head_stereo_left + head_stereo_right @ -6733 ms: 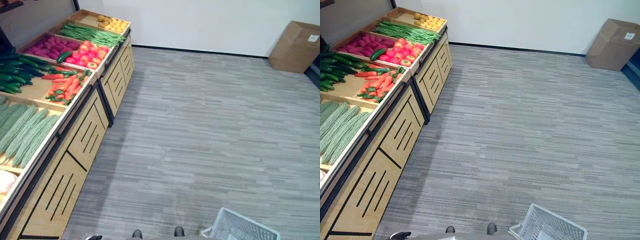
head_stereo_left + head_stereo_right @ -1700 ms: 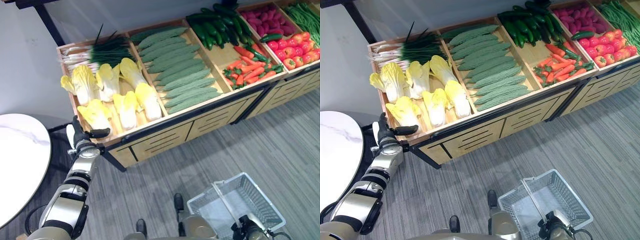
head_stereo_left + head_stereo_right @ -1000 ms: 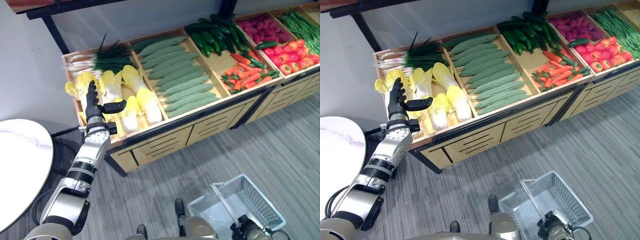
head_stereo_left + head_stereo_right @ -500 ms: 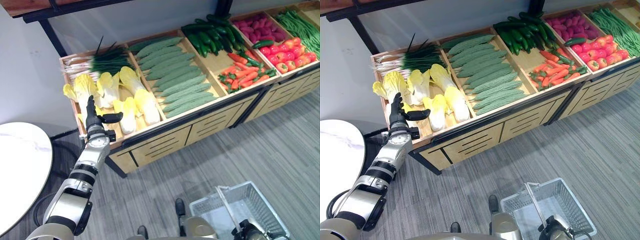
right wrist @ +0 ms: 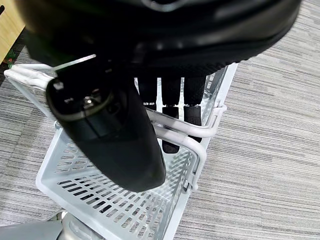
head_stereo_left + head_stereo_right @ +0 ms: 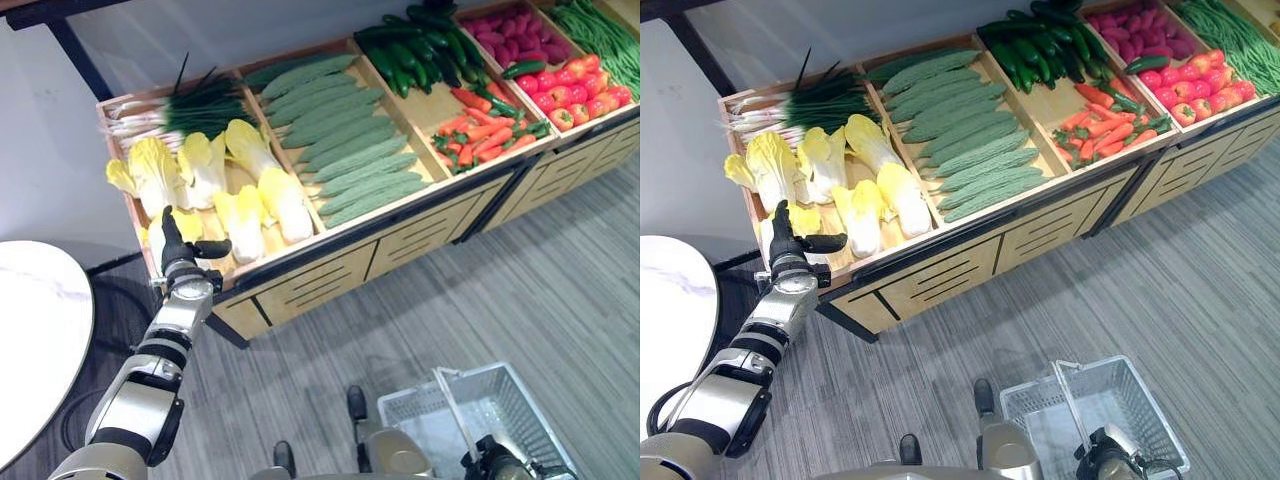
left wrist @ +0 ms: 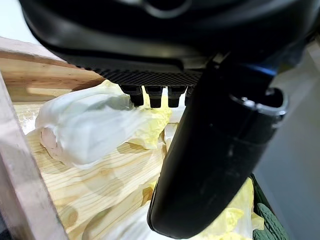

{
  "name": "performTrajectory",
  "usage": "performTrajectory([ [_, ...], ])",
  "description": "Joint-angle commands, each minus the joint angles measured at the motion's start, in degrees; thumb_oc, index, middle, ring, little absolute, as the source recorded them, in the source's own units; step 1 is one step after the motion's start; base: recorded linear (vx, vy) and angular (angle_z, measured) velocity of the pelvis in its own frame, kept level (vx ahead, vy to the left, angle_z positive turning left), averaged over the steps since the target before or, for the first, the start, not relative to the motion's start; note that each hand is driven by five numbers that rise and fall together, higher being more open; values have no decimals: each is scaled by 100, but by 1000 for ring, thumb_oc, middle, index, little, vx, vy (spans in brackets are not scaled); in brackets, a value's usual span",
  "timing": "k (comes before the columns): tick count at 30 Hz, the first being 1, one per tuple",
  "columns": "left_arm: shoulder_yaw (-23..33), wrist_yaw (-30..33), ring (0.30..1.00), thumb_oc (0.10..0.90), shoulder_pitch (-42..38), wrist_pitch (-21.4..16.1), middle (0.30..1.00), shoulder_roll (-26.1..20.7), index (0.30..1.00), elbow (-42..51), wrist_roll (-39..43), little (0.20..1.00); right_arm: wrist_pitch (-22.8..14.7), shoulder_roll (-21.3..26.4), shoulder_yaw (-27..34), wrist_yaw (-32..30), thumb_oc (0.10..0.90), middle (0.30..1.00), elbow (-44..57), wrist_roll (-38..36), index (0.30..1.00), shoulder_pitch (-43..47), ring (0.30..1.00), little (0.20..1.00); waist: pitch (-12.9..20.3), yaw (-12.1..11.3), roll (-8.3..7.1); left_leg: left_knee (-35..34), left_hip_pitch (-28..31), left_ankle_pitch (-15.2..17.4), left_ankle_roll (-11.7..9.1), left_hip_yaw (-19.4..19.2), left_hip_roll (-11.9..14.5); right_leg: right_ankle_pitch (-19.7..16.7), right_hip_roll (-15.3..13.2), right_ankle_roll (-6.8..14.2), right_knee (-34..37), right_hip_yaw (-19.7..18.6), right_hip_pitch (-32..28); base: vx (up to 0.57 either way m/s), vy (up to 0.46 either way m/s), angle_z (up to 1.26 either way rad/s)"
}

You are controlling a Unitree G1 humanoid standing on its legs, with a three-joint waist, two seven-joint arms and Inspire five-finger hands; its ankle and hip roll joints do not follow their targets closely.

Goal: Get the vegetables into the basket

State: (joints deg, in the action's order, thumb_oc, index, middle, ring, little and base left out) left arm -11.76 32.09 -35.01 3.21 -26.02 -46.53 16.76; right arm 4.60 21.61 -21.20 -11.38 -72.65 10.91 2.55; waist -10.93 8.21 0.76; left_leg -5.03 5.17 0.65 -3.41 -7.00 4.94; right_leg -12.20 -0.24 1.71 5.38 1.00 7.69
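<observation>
Two hands busy. Left hand point(image 6: 178, 250) far left at the near-left corner of the wooden stand point(image 6: 300, 285), fingers straight, thumb stuck out sideways, gripping nothing, just over the napa cabbages point(image 6: 255, 195). Reach step, I'd say; next I need to lower and close round the nearest cabbage. Right of those: bitter gourds point(image 6: 345, 140), cucumbers, carrots, all on the stand. Near right, the white plastic basket point(image 6: 1120, 395) is empty, my right hand point(image 5: 165, 107) curled round its handle. Left wrist view shows fingertips point(image 7: 150, 95) right above a pale cabbage leaf; eye views can't.
</observation>
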Motion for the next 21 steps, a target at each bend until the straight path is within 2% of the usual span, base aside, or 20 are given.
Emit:
performTrajectory([
  [1, -71, 195, 1000, 900, -847, -174, 1000, -323, 1000, -482, -162, 1000, -48, 129, -313, -188, 400, 300, -98, 65, 300, 173, 300, 300, -82, 53, -198, 3, -327, -147, -363, -8, 131, 1019, -194, 571, -38, 55, -649, 0, 0, 0],
  [6, 20, 258, 1000, 900, -836, -100, 1000, -267, 1000, -872, -97, 1000, -68, 113, -357, -233, 400, 300, -40, 88, 300, 180, 300, 300, -104, 59, -183, 3, -332, -139, -357, -39, 113, 1018, -190, 563, -38, 14, -633, 0, 3, -1],
  [21, 318, 419, 1000, 900, -542, 82, 1000, -484, 1000, -815, -325, 1000, -50, 73, -335, -206, 400, 300, -61, 126, 300, 127, 300, 300, -103, -53, -82, 3, -10, -22, -344, -21, 52, 1156, -231, 549, -38, 61, -984, 14, 6, -1],
])
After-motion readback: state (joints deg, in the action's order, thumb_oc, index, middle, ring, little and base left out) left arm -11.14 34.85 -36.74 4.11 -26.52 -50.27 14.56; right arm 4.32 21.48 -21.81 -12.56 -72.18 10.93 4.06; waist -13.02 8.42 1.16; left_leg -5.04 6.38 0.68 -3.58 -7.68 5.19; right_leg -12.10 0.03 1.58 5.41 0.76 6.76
